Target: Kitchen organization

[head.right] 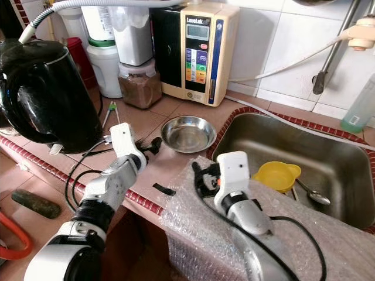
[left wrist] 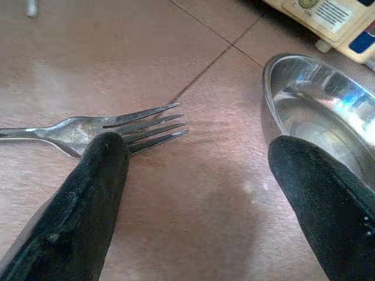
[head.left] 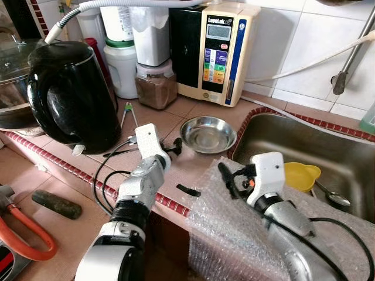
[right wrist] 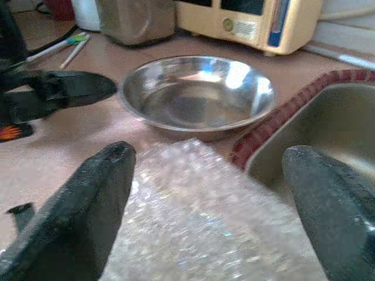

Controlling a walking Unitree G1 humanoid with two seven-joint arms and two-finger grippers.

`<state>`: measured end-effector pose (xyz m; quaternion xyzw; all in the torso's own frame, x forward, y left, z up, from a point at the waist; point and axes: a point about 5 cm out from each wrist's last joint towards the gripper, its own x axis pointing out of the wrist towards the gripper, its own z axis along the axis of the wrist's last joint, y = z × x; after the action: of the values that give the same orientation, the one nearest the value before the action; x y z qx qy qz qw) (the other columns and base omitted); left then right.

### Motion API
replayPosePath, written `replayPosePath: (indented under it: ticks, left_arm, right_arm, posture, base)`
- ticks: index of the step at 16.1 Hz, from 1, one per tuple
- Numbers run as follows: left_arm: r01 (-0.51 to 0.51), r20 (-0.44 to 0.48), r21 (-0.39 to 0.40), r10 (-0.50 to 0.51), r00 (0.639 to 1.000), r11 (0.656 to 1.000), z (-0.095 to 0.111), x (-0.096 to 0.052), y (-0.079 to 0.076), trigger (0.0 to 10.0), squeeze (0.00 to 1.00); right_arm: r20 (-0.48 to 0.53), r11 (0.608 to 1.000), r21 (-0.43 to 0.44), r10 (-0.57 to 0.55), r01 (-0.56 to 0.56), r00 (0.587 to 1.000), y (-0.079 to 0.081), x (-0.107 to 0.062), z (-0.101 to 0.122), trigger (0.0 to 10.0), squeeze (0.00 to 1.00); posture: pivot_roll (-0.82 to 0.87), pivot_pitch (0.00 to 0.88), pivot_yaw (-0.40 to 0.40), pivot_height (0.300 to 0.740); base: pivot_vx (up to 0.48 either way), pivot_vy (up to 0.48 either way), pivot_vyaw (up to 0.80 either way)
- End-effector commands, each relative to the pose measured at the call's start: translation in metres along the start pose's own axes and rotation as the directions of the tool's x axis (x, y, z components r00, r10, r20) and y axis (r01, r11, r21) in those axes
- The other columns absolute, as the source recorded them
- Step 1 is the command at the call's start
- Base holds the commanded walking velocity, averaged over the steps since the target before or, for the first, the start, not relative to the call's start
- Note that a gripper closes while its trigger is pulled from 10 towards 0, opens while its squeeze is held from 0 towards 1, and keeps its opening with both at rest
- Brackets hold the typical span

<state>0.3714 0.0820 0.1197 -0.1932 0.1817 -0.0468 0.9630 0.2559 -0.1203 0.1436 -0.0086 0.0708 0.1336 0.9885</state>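
Note:
A shallow steel bowl [head.left: 208,133] stands on the brown tiled counter [head.left: 176,114] beside the sink. A steel fork [left wrist: 105,126] lies flat on the tiles, tines toward the bowl. My left gripper [left wrist: 199,152] hovers low over the counter, open, one finger [left wrist: 88,193] next to the fork's tines and the other at the bowl's rim [left wrist: 275,88]. It holds nothing. My right gripper [right wrist: 210,155] is open above a sheet of bubble wrap [head.left: 234,222], facing the bowl [right wrist: 196,91], with nothing between its fingers.
A black kettle [head.left: 70,93] stands at the left. A jar of brown powder [head.left: 156,88] and a water ionizer [head.left: 220,50] line the back wall. The steel sink [head.left: 304,146] holds a yellow bowl [head.left: 302,174] and a spoon [head.left: 334,198]. Cables trail over the counter edge.

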Motion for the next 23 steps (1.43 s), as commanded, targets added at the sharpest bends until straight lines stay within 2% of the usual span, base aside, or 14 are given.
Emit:
replayPosePath:
  ticks: [1,4,9,11,14,18,20,22,23]
  left_arm:
    - [0.018,-0.024,-0.003,-0.018,1.000,1.000,0.001,0.002,-0.006,10.0,0.00]
    - [0.025,-0.054,-0.029,-0.026,0.998,0.999,0.000,0.003,-0.010,10.0,0.00]
    - [0.001,0.103,-0.068,0.006,0.995,0.998,0.026,0.002,-0.006,10.0,0.00]
    - [0.008,0.126,-0.072,0.001,0.992,0.997,0.030,0.002,-0.007,10.0,0.00]
    - [0.124,0.083,-0.066,-0.118,0.989,0.990,0.025,0.000,-0.028,10.0,0.00]
    - [0.161,0.045,-0.082,-0.158,0.986,0.983,0.013,-0.002,-0.041,10.0,0.00]
    - [0.183,-0.003,-0.026,-0.183,0.983,0.983,0.002,-0.003,-0.046,10.0,0.00]
    - [0.188,-0.023,-0.016,-0.188,0.982,0.982,-0.003,-0.003,-0.048,10.0,0.00]
    - [0.216,-0.048,-0.005,-0.216,0.975,0.976,-0.008,-0.005,-0.055,10.0,0.00]
  right_arm:
    - [0.017,1.000,-0.010,0.009,-0.008,1.000,0.005,-0.002,0.002,10.0,1.00]
    - [0.017,1.000,-0.013,0.014,-0.014,1.000,0.008,-0.002,0.001,10.0,1.00]
    - [0.024,1.000,-0.018,0.002,-0.001,1.000,0.006,-0.001,0.002,10.0,1.00]
    - [0.026,1.000,-0.018,0.004,-0.003,1.000,0.006,0.000,0.002,10.0,1.00]
    - [0.028,1.000,-0.019,0.010,-0.010,1.000,0.007,0.001,0.003,10.0,1.00]
    - [0.030,1.000,-0.024,0.013,-0.012,0.999,0.008,0.002,0.004,10.0,1.00]
    - [0.030,1.000,-0.023,0.013,-0.012,0.999,0.008,0.001,0.004,10.0,1.00]
    - [0.032,1.000,-0.022,0.014,-0.013,0.999,0.009,0.002,0.004,10.0,1.00]
    - [0.030,1.000,-0.023,0.013,-0.013,0.999,0.009,0.001,0.004,10.0,1.00]
  posture:
    - [-0.01,0.000,0.053,0.740]
    - [-0.01,0.000,0.059,0.740]
    - [-0.01,0.000,0.059,0.740]
    - [0.00,0.000,0.056,0.740]
    - [0.00,0.000,0.053,0.740]
    - [0.00,0.000,0.055,0.740]
    - [-0.01,0.000,0.058,0.740]
    - [-0.01,0.000,0.058,0.740]
    - [-0.01,0.000,0.058,0.740]
  base:
    - [0.000,0.000,0.00]
    - [0.000,0.000,0.00]
    - [0.000,0.000,0.00]
    - [0.000,0.000,0.00]
    - [0.000,0.000,0.00]
    - [0.000,0.000,0.00]
    - [0.000,0.000,0.00]
    - [0.000,0.000,0.00]
    - [0.000,0.000,0.00]
